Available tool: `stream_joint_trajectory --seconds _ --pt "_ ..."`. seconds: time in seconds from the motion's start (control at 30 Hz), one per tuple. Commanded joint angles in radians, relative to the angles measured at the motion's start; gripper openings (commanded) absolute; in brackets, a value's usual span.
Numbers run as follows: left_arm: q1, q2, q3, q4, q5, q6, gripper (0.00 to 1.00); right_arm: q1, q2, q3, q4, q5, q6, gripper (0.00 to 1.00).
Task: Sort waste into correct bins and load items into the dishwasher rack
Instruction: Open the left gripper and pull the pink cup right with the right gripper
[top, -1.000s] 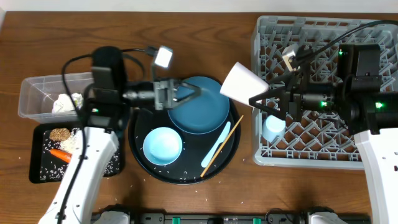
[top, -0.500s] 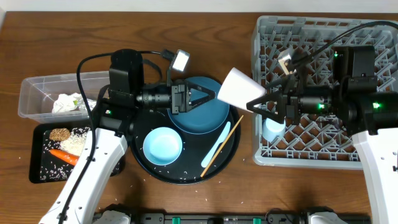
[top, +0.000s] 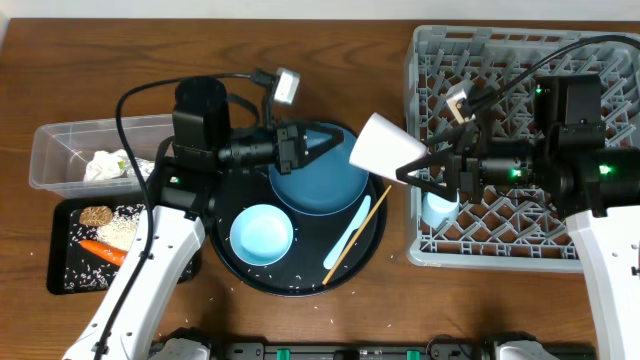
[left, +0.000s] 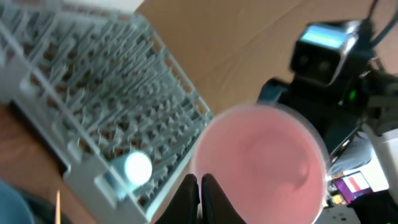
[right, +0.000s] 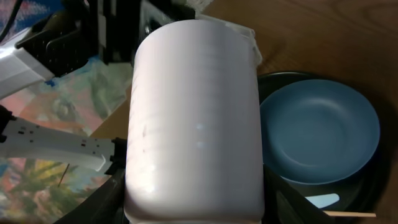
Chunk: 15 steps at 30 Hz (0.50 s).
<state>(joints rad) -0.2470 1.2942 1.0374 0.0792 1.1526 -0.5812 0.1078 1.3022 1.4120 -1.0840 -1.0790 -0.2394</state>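
Overhead, we judge the waste nearly all sorted. The crumpled paper (top: 100, 166) and printed wrapper (top: 124, 158) lie in the clear tub (top: 50, 140). The carrot (top: 103, 251), brown food piece (top: 95, 215) and a heap of rice (top: 121, 229) lie in the shallow black tray (top: 60, 282), and only a few grains dot the round black tray (top: 300, 285) and the bench (top: 330, 60). In the rack (top: 500, 50) stands one item, the light blue cup (top: 440, 208). The right fingers (top: 425, 178) grip the pink cup (top: 382, 148), which looks white from outside. They hold it on its side above the gap between the round tray and the rack's left edge. The left fingers (top: 325, 138) hover over the far rim of the dark blue plate (top: 320, 185). The plate, a pale blue bowl (top: 262, 235), the utensil (top: 350, 228) and the chopstick (top: 360, 232) lie on the round tray, so we reckon most of the loading is left. From the left wrist, we see those fingers pressed together on nothing, with the cup's pink inside facing them and the rack behind. From the right wrist, the cup's white wall fills the view with a dark finger at each side, and the plate lies beyond.
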Motion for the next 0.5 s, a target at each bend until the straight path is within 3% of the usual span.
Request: stream_joint_trajectory --seconds 0.0,0.23,0.47 --pt "-0.002 -0.007 0.004 0.098 0.071 -0.126 0.06 0.025 -0.011 -0.002 -0.001 -0.016 -0.031 0.01" --pt "-0.002 -0.007 0.004 0.125 0.229 -0.192 0.06 0.024 -0.011 -0.002 0.022 -0.017 -0.031 0.01" --pt "-0.002 -0.007 0.000 0.055 0.232 -0.190 0.06 0.024 -0.011 -0.002 0.029 -0.017 -0.031 0.01"
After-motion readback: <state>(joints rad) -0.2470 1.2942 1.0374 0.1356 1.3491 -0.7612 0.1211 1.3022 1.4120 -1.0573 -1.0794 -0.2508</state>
